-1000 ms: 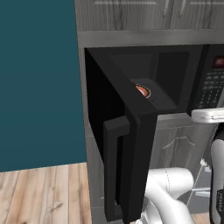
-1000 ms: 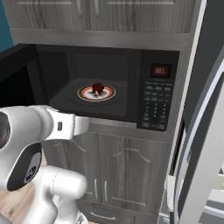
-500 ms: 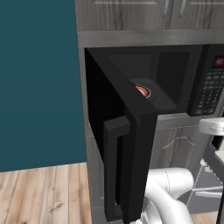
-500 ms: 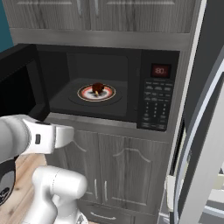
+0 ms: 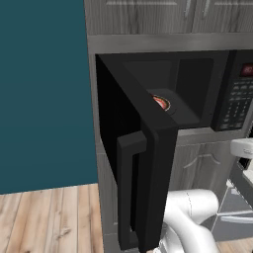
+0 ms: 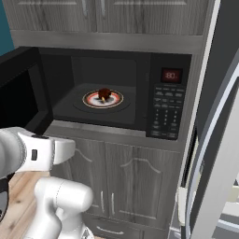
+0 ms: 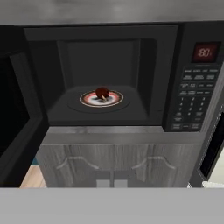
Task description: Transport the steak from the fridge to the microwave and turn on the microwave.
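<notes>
- The steak [image 7: 102, 92] sits on the orange-rimmed plate [image 7: 89, 99] at the middle of the microwave [image 6: 140, 65] cavity, so delivery looks done.
- The jaws are closed, holding nothing (retreat posture, I judge).
- The microwave door [image 5: 148, 163] stands swung wide to the left; its free edge needs clear room to swing shut before the keypad [image 7: 191, 103].

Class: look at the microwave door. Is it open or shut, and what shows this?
Open. The microwave door swings outward, exposing the steak on its plate inside.
</notes>
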